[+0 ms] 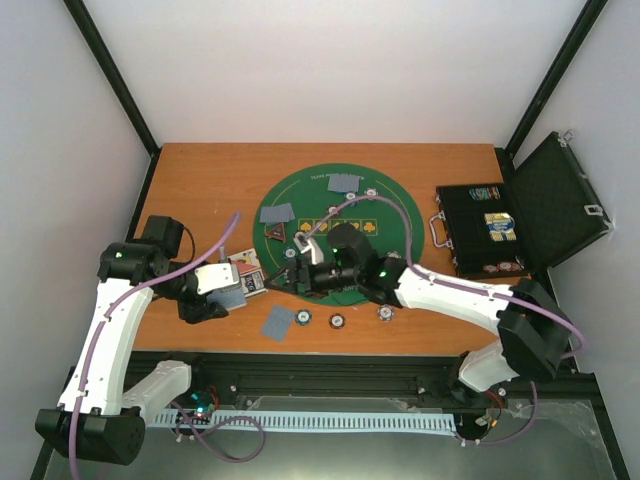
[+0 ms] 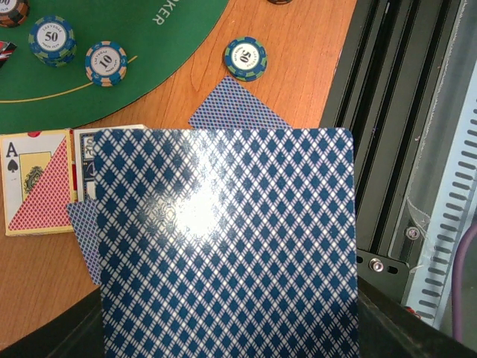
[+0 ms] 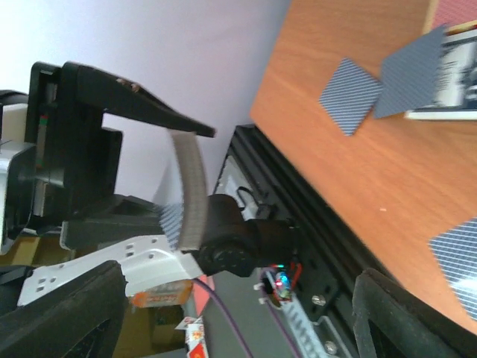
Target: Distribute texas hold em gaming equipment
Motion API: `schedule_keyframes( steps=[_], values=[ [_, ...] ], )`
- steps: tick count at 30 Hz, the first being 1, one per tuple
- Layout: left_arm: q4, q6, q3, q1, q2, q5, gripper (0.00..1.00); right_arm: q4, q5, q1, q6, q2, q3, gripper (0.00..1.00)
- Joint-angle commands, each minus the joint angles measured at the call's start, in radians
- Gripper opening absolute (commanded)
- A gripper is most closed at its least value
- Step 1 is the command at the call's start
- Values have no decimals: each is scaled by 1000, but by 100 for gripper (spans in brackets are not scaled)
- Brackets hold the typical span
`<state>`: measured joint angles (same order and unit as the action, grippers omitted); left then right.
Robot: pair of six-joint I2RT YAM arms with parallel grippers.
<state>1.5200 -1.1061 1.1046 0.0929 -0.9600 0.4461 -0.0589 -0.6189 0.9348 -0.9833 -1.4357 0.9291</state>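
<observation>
Left hand [image 1: 222,297], over the near-left part of the orange-brown wooden bench [image 1: 200,180], is clamped on a stack of blue-checked-back playing cards [image 3: 190,186]. From the right wrist view the stack is visibly bowed between the jaws. Right hand [image 1: 292,272] hangs at the near-left edge of the round green felt mat [image 1: 305,195], fingers spread wide, nothing in them, facing the stack.

Laid out:
- A face-down mat card [image 1: 277,214].
- A face-down bench card [image 2: 238,110] near the front edge.
- On the felt, a blue striped-edge 50 chip [image 2: 52,39] and an orange 10 chip [image 2: 105,63].
- On bare wood, a green-blue chip [image 2: 245,58].
- A printed packet showing an ace of spades [image 2: 37,183] lies just beside the held stack.
- A black hinged case [image 1: 500,230] stands open at far right.

Risks, as I judge them:
- Bowed stack: if the left grip slackens or takes a knock, cards could spring out and scatter, some toward the black front rail [image 2: 373,149].
- Right hand closing on the stack's edge may pinch several cards rather than one, since the glossy backs slide.
- The hands are near each other, so a misjudged approach puts finger against finger.
- Right forearm lies low across the mat, and a swing could sweep chips off their places.
</observation>
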Motion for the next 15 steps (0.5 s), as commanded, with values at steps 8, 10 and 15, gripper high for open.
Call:
schedule_keyframes(
  steps=[8, 10, 15],
  values=[
    [20, -23, 34, 3, 13, 25, 1, -245, -18, 139, -134, -227, 154, 81],
    [19, -23, 35, 3, 13, 26, 1, -259, -25, 146, -145, -259, 181, 81],
    [20, -25, 35, 2, 15, 20, 1, -298, -51, 161, -172, -338, 243, 80]
  ],
)
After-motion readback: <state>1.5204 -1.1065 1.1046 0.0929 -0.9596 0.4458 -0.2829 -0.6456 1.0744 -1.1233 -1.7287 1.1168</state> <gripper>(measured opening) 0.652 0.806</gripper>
